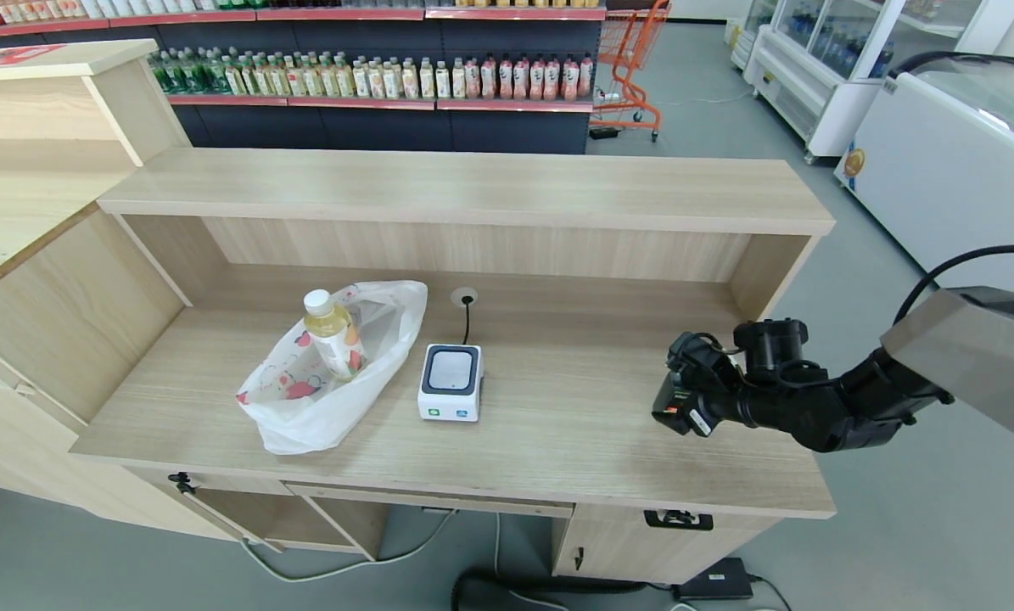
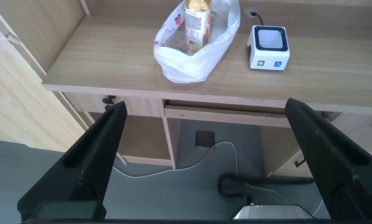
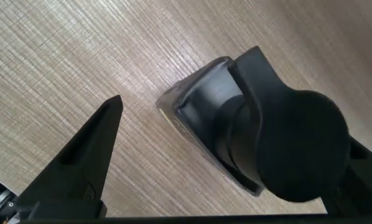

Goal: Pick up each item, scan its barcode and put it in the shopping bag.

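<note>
A white plastic shopping bag [image 1: 303, 407] [image 2: 186, 62] lies open on the left of the wooden counter [image 1: 557, 424]. A bottle [image 1: 333, 335] [image 2: 197, 25] of yellow drink stands in it. Just right of the bag sits the white barcode scanner [image 1: 450, 382] [image 2: 269, 46]. My right gripper [image 1: 685, 395] [image 3: 185, 78] is low over the counter's right part, open. A dark bottle [image 3: 195, 109] with a black pump top stands on the wood between the fingers, nearer one than the other. My left gripper [image 2: 206, 106] hangs open in front of and below the counter, holding nothing.
A raised ledge [image 1: 473, 187] and side walls box in the counter at the back. The scanner's cable runs to a hole [image 1: 464, 296] behind it. Drink shelves [image 1: 371, 76], an orange cart [image 1: 634, 59] and freezers [image 1: 939, 153] stand beyond.
</note>
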